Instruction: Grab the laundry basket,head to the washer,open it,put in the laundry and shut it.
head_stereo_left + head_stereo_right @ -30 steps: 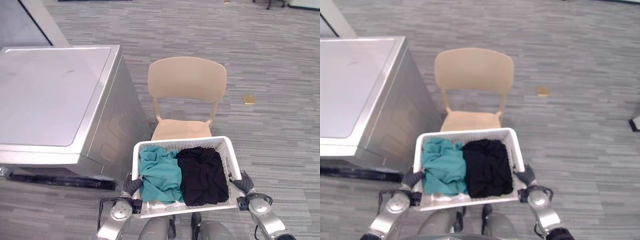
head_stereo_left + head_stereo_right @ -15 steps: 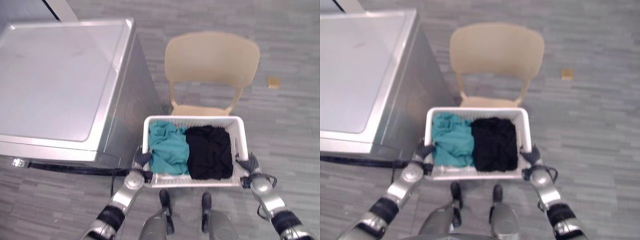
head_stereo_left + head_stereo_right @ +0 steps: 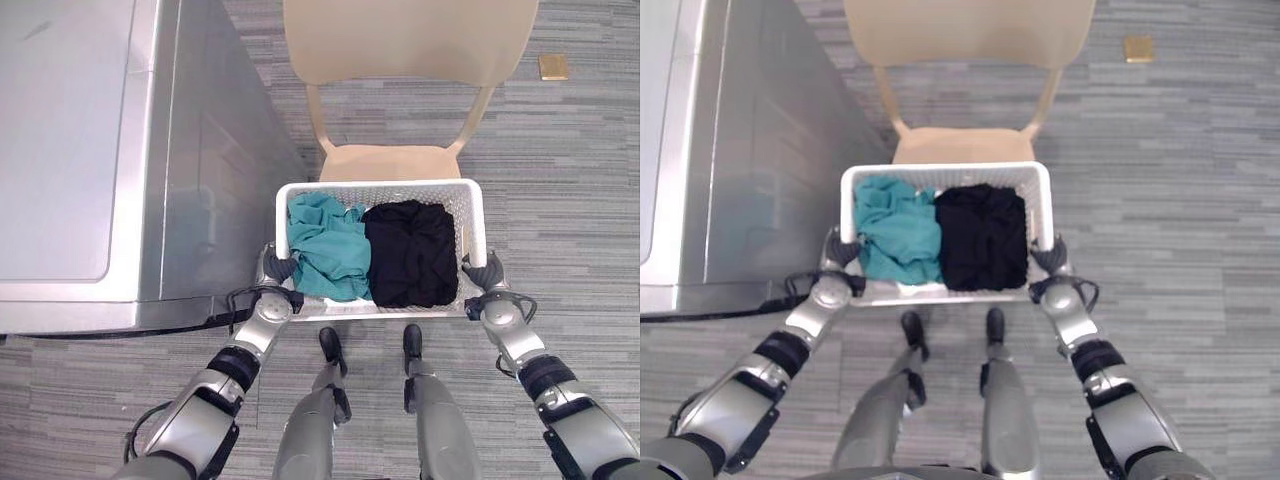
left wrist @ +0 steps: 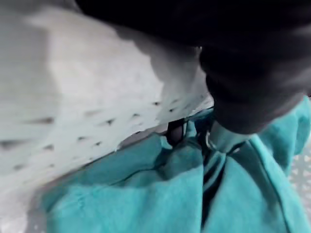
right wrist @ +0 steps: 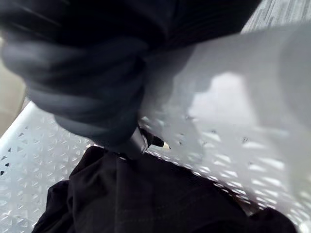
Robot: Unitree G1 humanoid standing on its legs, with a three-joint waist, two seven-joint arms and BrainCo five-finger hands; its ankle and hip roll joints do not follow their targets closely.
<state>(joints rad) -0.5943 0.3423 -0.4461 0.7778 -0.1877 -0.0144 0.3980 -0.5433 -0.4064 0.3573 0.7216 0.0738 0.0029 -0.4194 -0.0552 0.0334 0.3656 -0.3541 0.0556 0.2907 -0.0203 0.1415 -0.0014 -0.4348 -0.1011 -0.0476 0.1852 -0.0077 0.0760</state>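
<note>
I hold a white perforated laundry basket [image 3: 380,186] between both hands, just in front of the chair seat. My left hand [image 3: 275,268] is curled round its left handle and my right hand [image 3: 483,273] round its right handle. Inside lie a teal cloth [image 3: 325,245] on the left and a black cloth [image 3: 412,252] on the right. The left wrist view shows the basket wall [image 4: 73,97] and the teal cloth [image 4: 146,194] close up. In the right wrist view the black cloth [image 5: 146,199] lies beside the wall [image 5: 233,145]. The silver washer [image 3: 70,150] stands to the left, lid shut.
A beige chair [image 3: 400,40] stands straight ahead, its seat [image 3: 390,162] touching or nearly touching the basket's far rim. The washer's side wall [image 3: 220,170] is close to the basket's left end. A small tan object [image 3: 553,66] lies on the grey carpet at the far right.
The camera has tipped downward, so washer and chair sit higher in view. The basket stays held in both hands, with the clothes unmoved.
</note>
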